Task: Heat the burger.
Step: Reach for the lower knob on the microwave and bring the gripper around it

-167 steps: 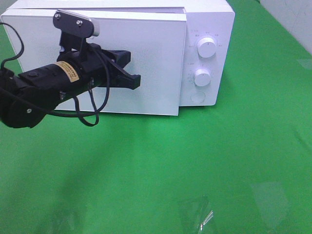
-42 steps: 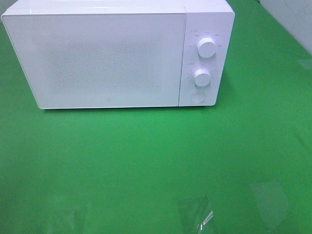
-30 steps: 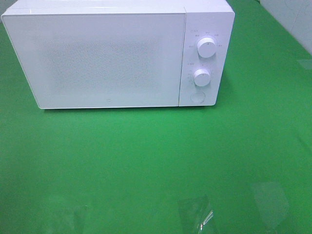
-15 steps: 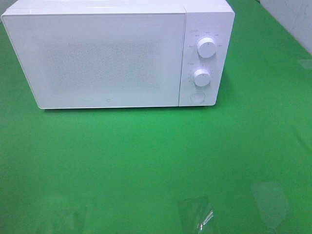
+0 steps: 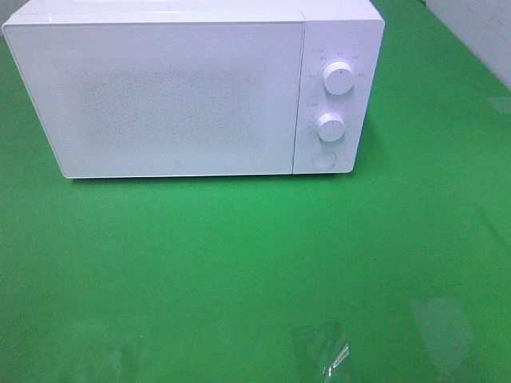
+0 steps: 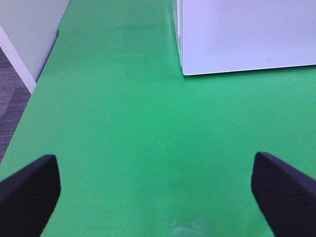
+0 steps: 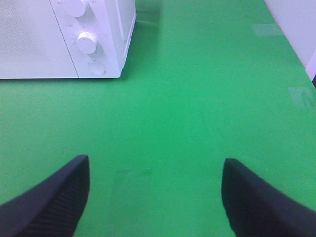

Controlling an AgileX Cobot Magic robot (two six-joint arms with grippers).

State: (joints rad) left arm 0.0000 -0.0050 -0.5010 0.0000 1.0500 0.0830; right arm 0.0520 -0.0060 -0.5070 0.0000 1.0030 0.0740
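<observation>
The burger is out of view in every frame. A white microwave (image 5: 176, 96) stands at the back of the green table with its door shut flush; its corner (image 6: 237, 39) and its control panel (image 7: 89, 42) show in the wrist views. My left gripper (image 6: 155, 197) hovers over bare green cloth in front of the microwave's left corner, fingers (image 6: 27, 192) wide apart and empty. My right gripper (image 7: 155, 197) is open and empty too, short of the microwave's right end. Neither arm shows in the exterior high view.
On the microwave's panel are two round knobs (image 5: 338, 77) (image 5: 330, 126) and a round button (image 5: 322, 159). Clear shiny patches (image 5: 323, 351) lie on the cloth near the front edge. Grey floor (image 6: 12, 98) lies beyond the table's left edge; a white wall (image 7: 296, 24) stands at the right.
Several seconds ago my left arm was against the slightly ajar microwave door; it has since left the exterior view and the door is flush. Over the last second nothing moved.
</observation>
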